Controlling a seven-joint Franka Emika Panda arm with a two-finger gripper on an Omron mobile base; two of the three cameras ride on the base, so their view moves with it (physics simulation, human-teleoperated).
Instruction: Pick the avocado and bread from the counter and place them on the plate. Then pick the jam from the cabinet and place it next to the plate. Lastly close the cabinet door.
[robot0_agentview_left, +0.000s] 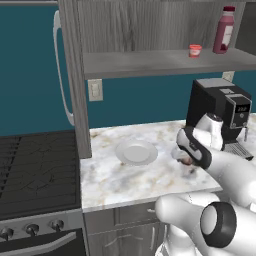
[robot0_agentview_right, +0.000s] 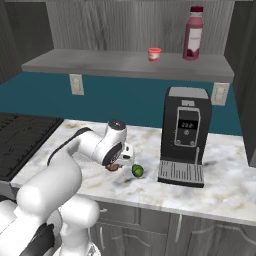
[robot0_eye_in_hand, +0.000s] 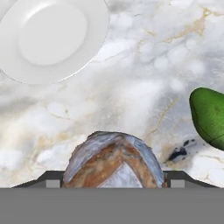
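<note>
between fingers (robot0_eye_in_hand: 113, 183): bread (robot0_eye_in_hand: 114, 162), off counter (robot0_eye_in_hand: 144, 78)

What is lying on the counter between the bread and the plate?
Nothing. In the hand view, bare marbled counter runs from the bread up to the plate. The avocado lies off to one side.

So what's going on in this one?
The arm is low over the counter with its gripper around the bread, one fingertip on either side. Whether it is lifted is unclear. The avocado lies just beside it on the counter, and the plate has nothing on it. The jam sits on the shelf of the cabinet, whose cabinet door is open.
</note>
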